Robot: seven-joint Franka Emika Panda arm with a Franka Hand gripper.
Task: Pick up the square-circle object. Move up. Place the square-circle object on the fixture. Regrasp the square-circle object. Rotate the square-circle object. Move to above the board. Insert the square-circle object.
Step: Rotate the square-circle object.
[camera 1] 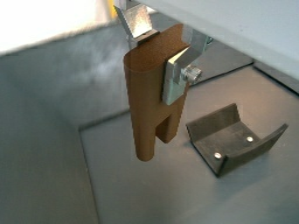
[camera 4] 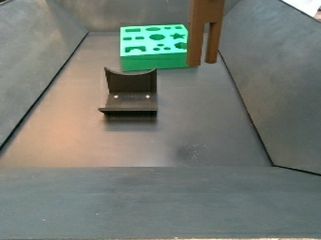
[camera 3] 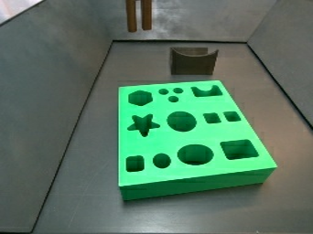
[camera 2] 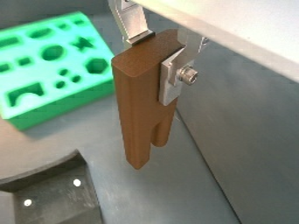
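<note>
Gripper [camera 1: 160,54] high above the floor, jaws clamped on the upper end of the square-circle object [camera 1: 149,96] — silver fingers [camera 1: 177,74] press its 2 opposite faces in both wrist views. Object hangs upright, clear of everything, its 2 prongs pointing down. In a side view its lower part [camera 4: 206,30] shows at the far right, in front of the board [camera 4: 153,44]. Fixture [camera 4: 128,92] stands on the floor, nearer and left of the object, well apart from the board — notch up.
</note>
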